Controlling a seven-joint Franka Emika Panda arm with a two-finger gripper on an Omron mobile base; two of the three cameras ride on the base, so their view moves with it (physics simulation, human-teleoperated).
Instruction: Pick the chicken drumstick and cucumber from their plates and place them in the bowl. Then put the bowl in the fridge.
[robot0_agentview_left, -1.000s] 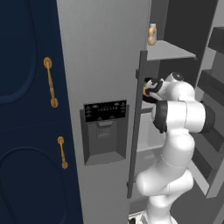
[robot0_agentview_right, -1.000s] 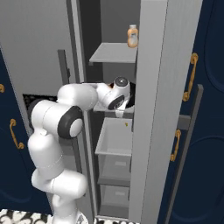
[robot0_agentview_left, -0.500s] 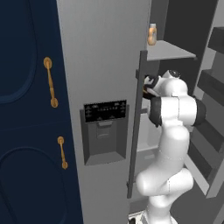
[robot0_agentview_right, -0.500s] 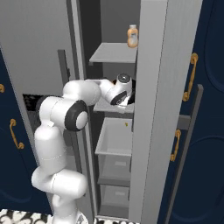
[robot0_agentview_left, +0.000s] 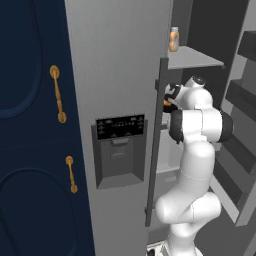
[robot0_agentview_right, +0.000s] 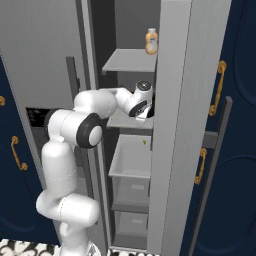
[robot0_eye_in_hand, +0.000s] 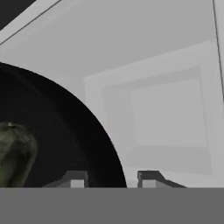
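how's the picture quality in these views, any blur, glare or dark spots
Hand view: soft and blurry up close, the black bowl nearly featureless, the cucumber dim. Left base view: sharp, flat light, no glare on the fridge. Right base view: sharp too, the shelves shaded deeper in.

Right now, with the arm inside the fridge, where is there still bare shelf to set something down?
The top grey shelf is bare apart from the small orange bottle at its back right. The shelf tray below the arm looks bare too. It is crowded on the middle shelf, where the claw straddles the rim of the round black bowl holding the dark green cucumber.
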